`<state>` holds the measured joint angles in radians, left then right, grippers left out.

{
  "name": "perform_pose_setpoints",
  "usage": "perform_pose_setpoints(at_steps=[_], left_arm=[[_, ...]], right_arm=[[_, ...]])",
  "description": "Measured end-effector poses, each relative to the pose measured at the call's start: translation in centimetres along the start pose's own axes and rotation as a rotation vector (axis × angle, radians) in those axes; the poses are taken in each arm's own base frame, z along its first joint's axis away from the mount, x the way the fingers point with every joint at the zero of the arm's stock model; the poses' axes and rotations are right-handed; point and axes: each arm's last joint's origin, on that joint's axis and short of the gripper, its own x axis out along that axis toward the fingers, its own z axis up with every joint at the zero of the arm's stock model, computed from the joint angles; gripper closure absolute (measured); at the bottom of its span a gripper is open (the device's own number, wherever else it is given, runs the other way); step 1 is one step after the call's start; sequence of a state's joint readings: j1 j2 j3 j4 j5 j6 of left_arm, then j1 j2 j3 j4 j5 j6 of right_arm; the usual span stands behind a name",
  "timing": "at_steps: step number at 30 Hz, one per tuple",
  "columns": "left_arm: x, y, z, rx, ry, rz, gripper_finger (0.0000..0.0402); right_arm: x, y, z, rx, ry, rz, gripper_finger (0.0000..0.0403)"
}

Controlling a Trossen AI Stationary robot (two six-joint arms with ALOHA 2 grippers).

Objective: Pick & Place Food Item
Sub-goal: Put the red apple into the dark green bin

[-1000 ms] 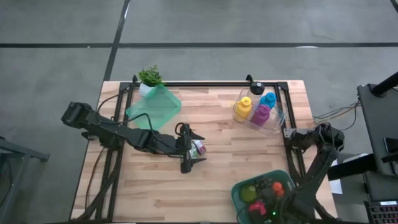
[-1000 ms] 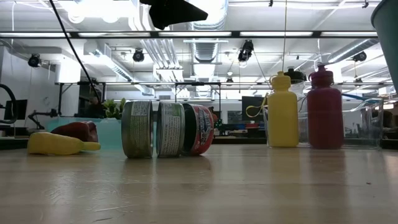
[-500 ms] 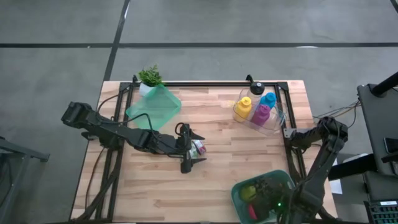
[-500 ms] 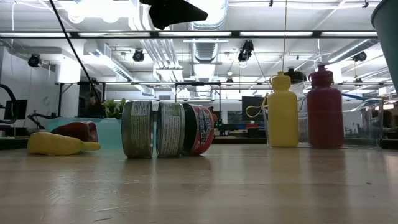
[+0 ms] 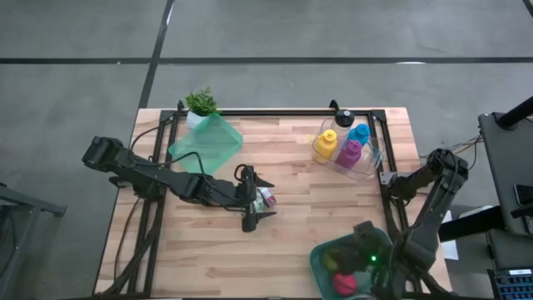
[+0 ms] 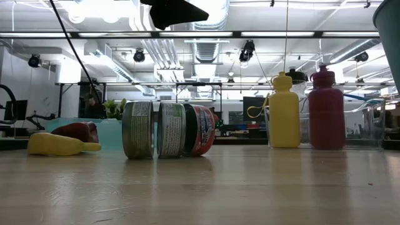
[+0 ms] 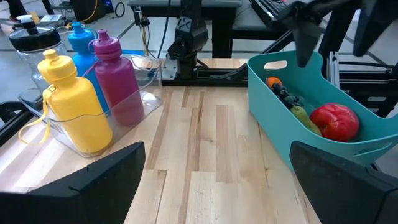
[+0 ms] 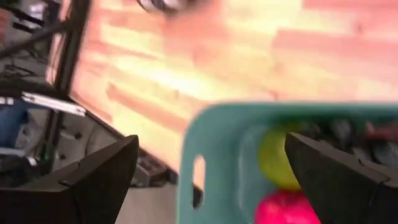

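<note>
From above, the light wooden slatted desk (image 5: pixel 300 208) carried a teal plastic basket of food (image 5: pixel 329 258) at its near right corner, a clear plastic tray (image 5: pixel 366 167) holding yellow, blue and magenta squeeze bottles plus a black-lidded jar, and a flat green tray (image 5: pixel 208 142) beside a small potted plant (image 5: pixel 201 103).

Only the low view showed what lay on that side: a yellow banana-shaped toy (image 6: pixel 56 145) with a red pepper-shaped toy (image 6: pixel 78 131) just behind it, and three short tin cans (image 6: pixel 169 129) lying on their sides, touching in a row. From above, just parts of two cans were visible.

The left wrist view alone revealed the basket's contents clearly: a red apple-shaped toy (image 7: pixel 334 122), a green piece, dark grapes and something orange.

The left arm stretched high above the desk from its left edge, and the left gripper (image 5: pixel 255 200) hung with its jaws spread wide well above the cans, not closed on anything. The right arm was folded at the desk's right side, with the right gripper (image 5: pixel 366 254) hanging over the basket, jaws wide apart and empty; its wrist view looked down on the basket rim (image 8: pixel 249 118), a yellow-green fruit and a red one.
</note>
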<state>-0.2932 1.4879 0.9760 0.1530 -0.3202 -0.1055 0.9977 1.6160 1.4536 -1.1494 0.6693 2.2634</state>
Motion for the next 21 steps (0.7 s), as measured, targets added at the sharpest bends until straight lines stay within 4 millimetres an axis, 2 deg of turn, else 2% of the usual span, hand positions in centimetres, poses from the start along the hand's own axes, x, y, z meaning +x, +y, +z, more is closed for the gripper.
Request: perform_pose_setpoints(at_steps=[10,21], left_arm=[[0.0,0.0,0.0,0.0,0.001,0.0,0.0002],[0.0,0.0,0.0,0.0,0.001,0.0,0.0002]], right_arm=[[-0.4,0.7,3.1,-0.101,-0.092,0.022,0.0003],[-0.3,0.8,4.2,-0.169,-0.12,-0.009,0.0003]])
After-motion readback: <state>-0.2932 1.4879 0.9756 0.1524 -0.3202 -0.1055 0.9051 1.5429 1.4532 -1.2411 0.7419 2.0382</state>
